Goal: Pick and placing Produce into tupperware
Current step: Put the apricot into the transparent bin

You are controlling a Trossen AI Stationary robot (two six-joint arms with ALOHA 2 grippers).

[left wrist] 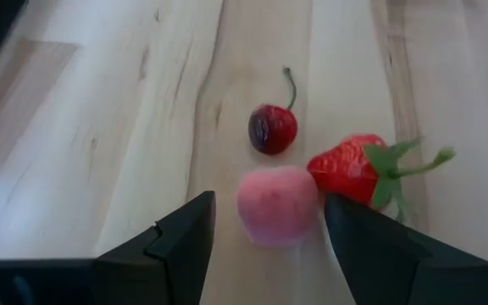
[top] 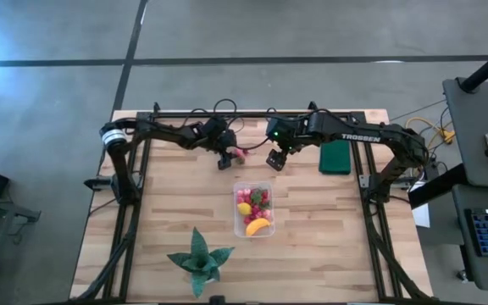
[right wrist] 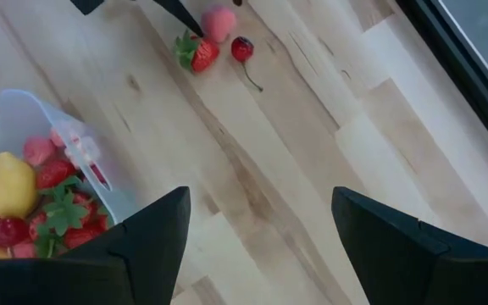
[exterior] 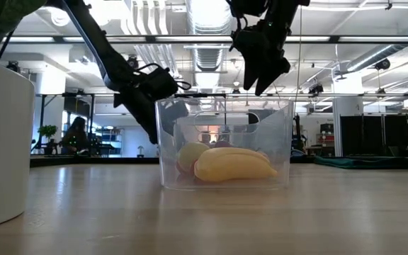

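3 fruits left on surface | left pincer (left wrist: 265, 233) released, straddling pink piece (left wrist: 276, 204) | next: clench, carry to tupperware (top: 252, 188)

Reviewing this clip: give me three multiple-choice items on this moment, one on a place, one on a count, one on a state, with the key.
1. Where does the banana lie?
A. inside the tupperware
B. on the dark green rectangle
C. beside the plant

2. How many fruit pieces lie loose on the table ahead of the left gripper?
A. one
B. three
C. six

3. How stands the right gripper?
A. shut on the lemon
B. shut on nothing
C. open, holding nothing

Key: 1 A, it shows through the clear wall in the low view. 2 B, a pink piece, a strawberry and a cherry. 3 C, bare wood shows between its fingers.
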